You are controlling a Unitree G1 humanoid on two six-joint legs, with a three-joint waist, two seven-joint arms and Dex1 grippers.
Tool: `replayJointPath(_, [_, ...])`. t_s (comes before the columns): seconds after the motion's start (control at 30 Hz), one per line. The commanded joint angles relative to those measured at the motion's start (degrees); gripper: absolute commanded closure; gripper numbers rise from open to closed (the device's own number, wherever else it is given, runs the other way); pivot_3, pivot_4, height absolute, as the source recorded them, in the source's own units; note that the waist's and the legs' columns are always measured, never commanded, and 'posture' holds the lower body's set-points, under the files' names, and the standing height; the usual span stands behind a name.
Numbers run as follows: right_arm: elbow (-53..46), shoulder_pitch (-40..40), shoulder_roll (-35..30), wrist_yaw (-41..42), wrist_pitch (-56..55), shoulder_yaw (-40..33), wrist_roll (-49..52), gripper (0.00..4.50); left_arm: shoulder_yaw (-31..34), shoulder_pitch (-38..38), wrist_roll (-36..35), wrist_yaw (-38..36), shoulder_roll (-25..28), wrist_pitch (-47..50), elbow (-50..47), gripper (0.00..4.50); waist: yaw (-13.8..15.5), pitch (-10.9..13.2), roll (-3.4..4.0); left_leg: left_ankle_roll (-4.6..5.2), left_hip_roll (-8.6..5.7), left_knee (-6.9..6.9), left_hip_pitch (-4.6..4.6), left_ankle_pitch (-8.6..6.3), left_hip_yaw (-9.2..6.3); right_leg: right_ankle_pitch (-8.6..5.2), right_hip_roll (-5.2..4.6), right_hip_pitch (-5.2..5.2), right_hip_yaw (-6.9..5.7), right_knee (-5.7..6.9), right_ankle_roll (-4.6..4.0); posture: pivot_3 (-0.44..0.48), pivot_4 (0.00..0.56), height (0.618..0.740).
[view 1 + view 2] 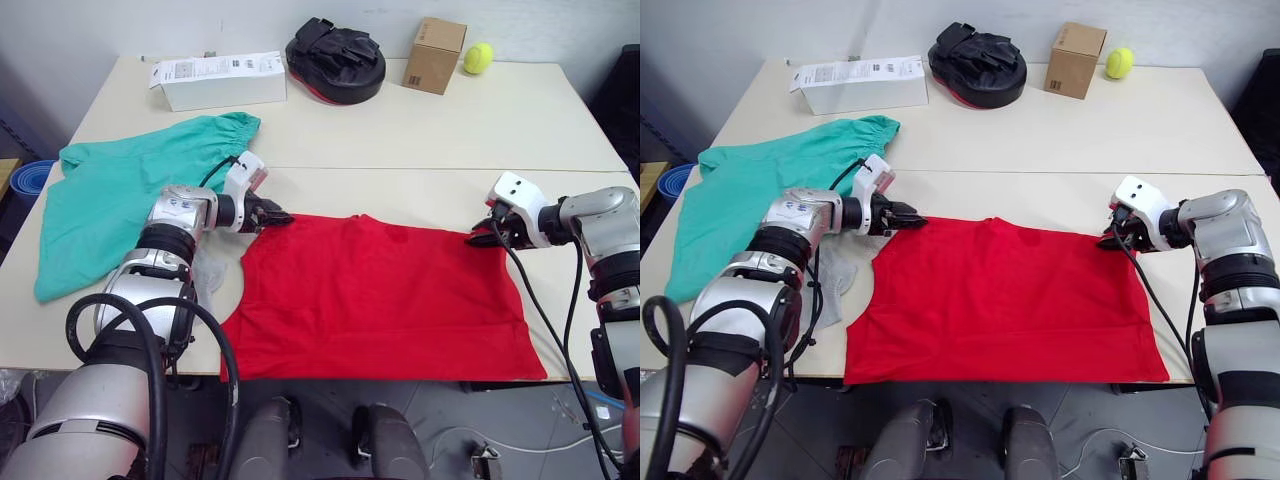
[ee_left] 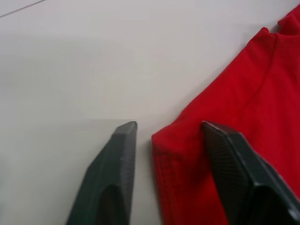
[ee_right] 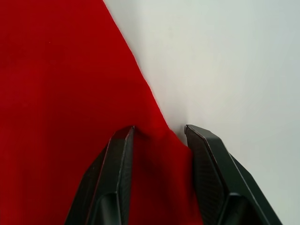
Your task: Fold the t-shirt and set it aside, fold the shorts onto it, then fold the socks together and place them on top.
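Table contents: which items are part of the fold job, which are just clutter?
Job items:
t-shirt, spread flat, both grippers at its far corners
shorts, left of the shirt
socks, light grey, partly under the left arm

Clutter, along the far edge:
white box
black pad
cardboard box
tennis ball

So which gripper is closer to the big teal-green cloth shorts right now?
Left. The left gripper sits at the far left corner of the bright red fabric t-shirt, just beside the teal-green cloth shorts. The right gripper is at the shirt's far right corner, across the whole shirt.
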Motion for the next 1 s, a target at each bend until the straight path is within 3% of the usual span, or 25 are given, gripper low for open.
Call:
replayJointPath(0.03, [-1.36, 0.39, -0.3, -0.08, -1.2, -1.7, 0.15, 2.79, -1.07, 0.73, 1.68, -2.5, -0.45, 1.45, 0.84, 3.51, -0.02, 0.0, 0.0, 0.0, 0.0, 0.0, 0.0, 0.0, 0.0, 0.0, 0.01, 0.0, 0.0, 0.01, 0.0, 0.0, 0.15, 0.74])
replayJointPath(0.13, [-1.56, 0.66, -0.41, -0.22, -2.86, -1.96, 0.24, 3.17, -0.56, 1.04, 1.66, -3.09, -0.12, 2.04, 0.53, 4.5, -0.07, 0.0, 0.0, 0.0, 0.0, 0.0, 0.0, 0.0, 0.0, 0.0, 0.02, 0.0, 0.0, 0.02, 0.0, 0.0, 0.15, 0.74])
replayJointPath(0.27, [-2.12, 1.31, -0.93, -0.17, -6.22, -2.27, 0.28, 4.42, 0.77, 1.06, 0.85, -3.66, 0.68, 2.53, -0.27, 4.5, -0.13, 0.0, 0.0, 0.0, 0.01, -0.01, 0.0, 0.0, 0.0, 0.0, 0.02, 0.0, 0.01, 0.02, 0.0, 0.0, 0.15, 0.74])
replayJointPath(0.47, [-4.27, 3.14, -2.0, -1.27, -14.03, -5.77, 2.26, 4.47, 3.35, 2.64, -0.84, -3.93, 2.75, -6.13, -6.46, 4.5, -0.42, 0.0, 0.0, 0.0, 0.02, -0.03, -0.03, 0.0, 0.0, 0.0, 0.02, -0.02, 0.0, 0.02, 0.0, 0.0, 0.15, 0.74])
replayJointPath(0.6, [-7.22, 6.83, -3.25, -1.32, -20.08, -8.77, 4.11, 4.47, 2.21, 7.97, -0.72, -7.04, 4.2, -15.05, -16.05, 4.5, -0.31, 0.0, 0.0, -0.01, 0.01, -0.05, -0.07, 0.0, -0.04, 0.0, 0.01, -0.03, -0.05, -0.01, 0.0, 0.0, 0.15, 0.74])
replayJointPath(1.0, [-19.76, 24.21, -7.76, 5.21, -35.09, -18.25, 14.24, 4.47, 3.52, 27.16, -3.01, -5.78, 9.07, -21.57, -45.41, 4.5, 0.02, 0.0, 0.0, 0.02, 0.03, 0.03, -0.04, -0.01, -0.09, 0.01, -0.03, 0.07, -0.04, -0.05, 0.01, 0.0, 0.15, 0.74])
